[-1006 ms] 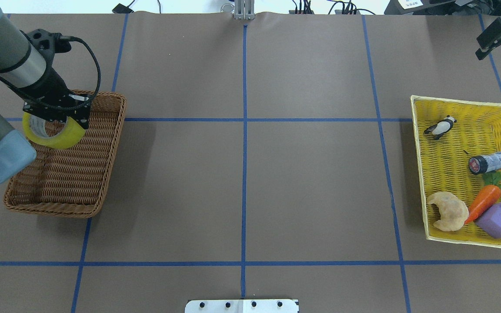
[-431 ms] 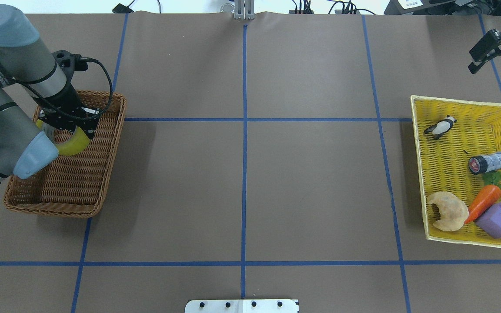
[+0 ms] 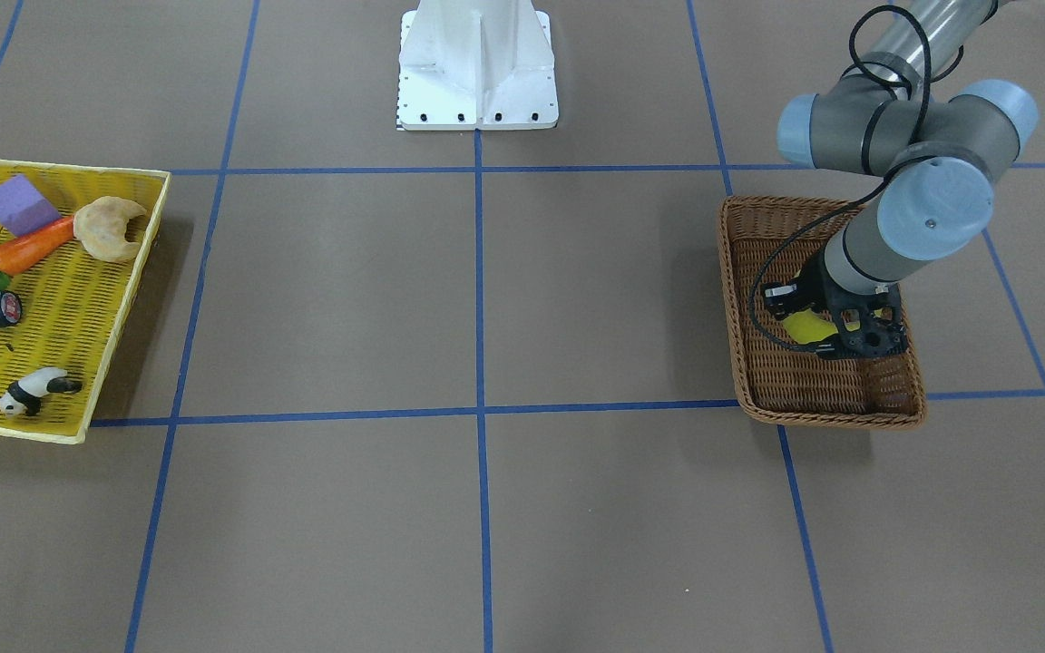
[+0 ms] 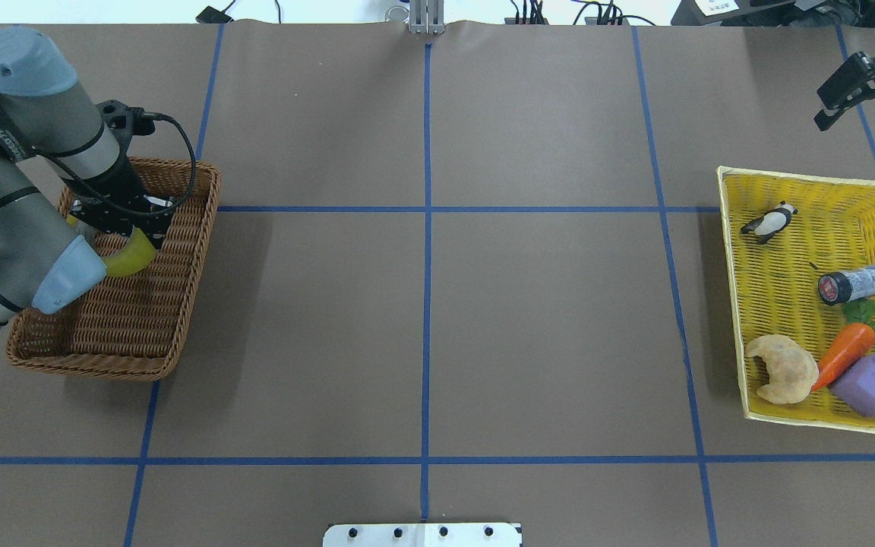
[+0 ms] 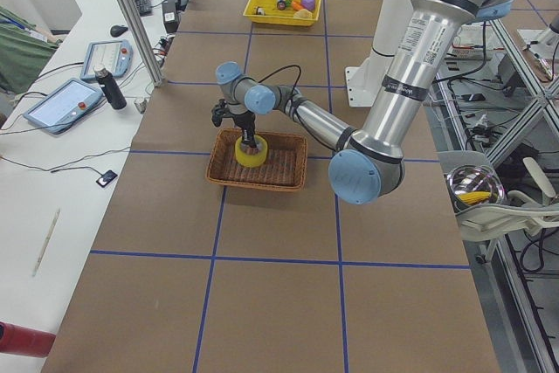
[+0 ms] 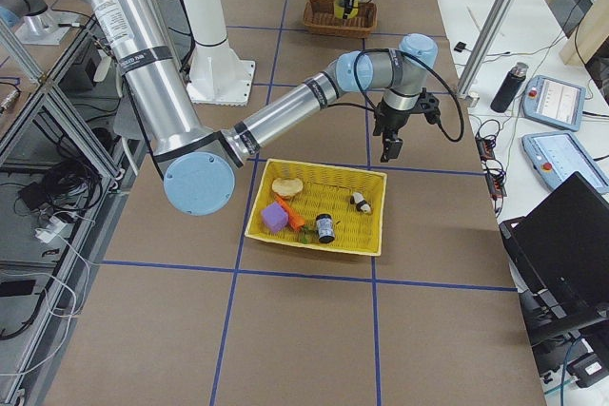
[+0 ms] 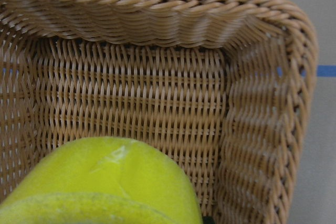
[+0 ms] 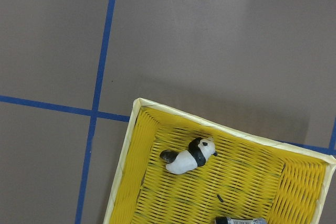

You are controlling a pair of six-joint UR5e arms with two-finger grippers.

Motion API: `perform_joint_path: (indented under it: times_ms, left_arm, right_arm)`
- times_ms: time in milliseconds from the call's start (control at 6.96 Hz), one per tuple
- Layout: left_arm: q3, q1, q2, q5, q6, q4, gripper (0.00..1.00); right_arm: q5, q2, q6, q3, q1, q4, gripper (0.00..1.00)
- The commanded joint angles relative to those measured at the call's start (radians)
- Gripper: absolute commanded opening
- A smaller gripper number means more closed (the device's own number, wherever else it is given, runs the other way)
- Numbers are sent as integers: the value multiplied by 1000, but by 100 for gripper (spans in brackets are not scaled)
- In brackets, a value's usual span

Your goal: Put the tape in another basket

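Left claw (image 4: 120,228) clamps yellow-green translucent tape roll (image 4: 132,258) inside brown woven wicker basket (image 4: 202,251), 12 o'clock end; right claw (image 4: 826,112) open and empty.

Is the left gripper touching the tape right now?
Touching. The overhead view shows the left gripper clamped on the wall of the tape, with no gap between them.

The translucent yellow-green roll of packing tape (image 4: 132,258) is showing lime against the brown woven wicker basket (image 4: 134,327). The flat yellow plastic mesh tray (image 4: 787,251) is holding an orange carrot (image 4: 844,353), purple block (image 4: 873,384), tan croissant (image 4: 783,368) and black-and-white panda figure (image 4: 768,222). The grey-brown table (image 4: 544,304) is showing a grid of blue lines (image 4: 428,304).
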Motion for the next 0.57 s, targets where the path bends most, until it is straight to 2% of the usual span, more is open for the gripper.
perform_joint_path:
  times_ms: [0,144,287,431]
  left_arm:
    - [25,42,3,-1,-3,-2,0]
    - [25,45,3,-1,-3,-2,0]
    - [27,43,5,-1,-2,-1,27]
    - [21,43,6,2,-2,-2,97]
  right_arm:
    - [3,-3,0,9,0,0,100]
    - [3,-3,0,10,0,0,100]
    - [5,-3,0,11,0,0,100]
    - [6,-1,0,11,0,0,100]
